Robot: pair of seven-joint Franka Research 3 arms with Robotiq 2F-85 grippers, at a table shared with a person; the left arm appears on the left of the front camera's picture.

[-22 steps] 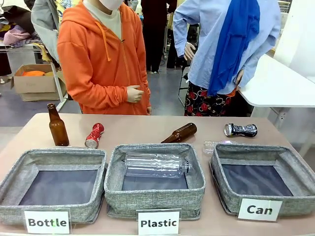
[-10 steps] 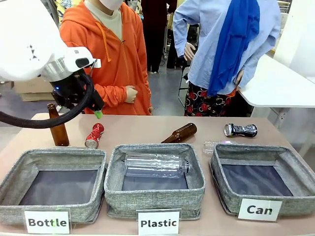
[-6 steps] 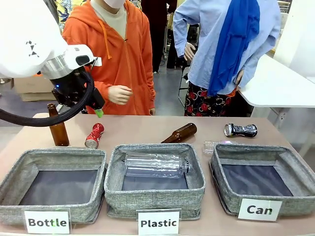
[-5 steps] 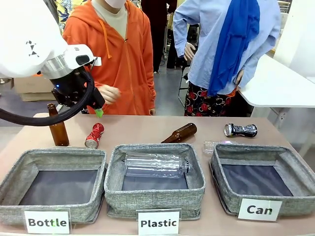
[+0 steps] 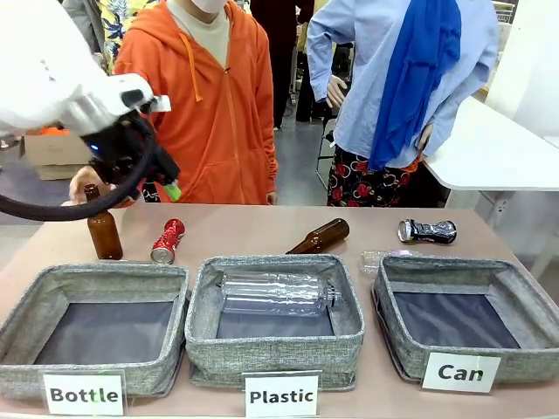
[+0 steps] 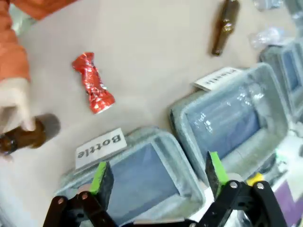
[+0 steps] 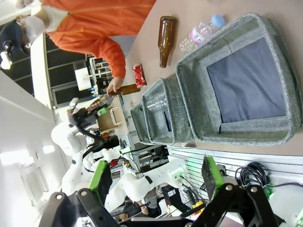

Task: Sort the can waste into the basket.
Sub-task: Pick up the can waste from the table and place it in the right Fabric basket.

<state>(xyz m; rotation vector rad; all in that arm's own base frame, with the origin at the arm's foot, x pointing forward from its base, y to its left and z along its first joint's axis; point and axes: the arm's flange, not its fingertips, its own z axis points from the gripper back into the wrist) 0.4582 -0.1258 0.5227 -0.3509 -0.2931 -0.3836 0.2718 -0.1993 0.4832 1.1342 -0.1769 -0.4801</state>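
Just behind the "Can" basket (image 5: 524,295) a black-and-silver can (image 5: 427,230) lies on its side, with a crumpled clear bottle (image 5: 377,258) at the basket's far rim. Well left of the basket, a red can (image 5: 167,241) lies beside an upright brown bottle (image 5: 103,229) held by a person's hand (image 5: 80,181). Another brown bottle (image 5: 320,236) lies between. Bare dark lining shows in the basket; the Plastic bin (image 5: 203,340) beside it holds a clear plastic bottle (image 5: 275,292). Both claws gape wide, the left gripper (image 6: 158,175) above the upright bottle, the right gripper (image 7: 154,177) on the basket's near side. Its wrist view catches the crumpled bottle's blue cap.

Upright brown bottle (image 5: 103,236), lying brown bottle (image 5: 321,235), clear plastic bottle (image 5: 275,293)
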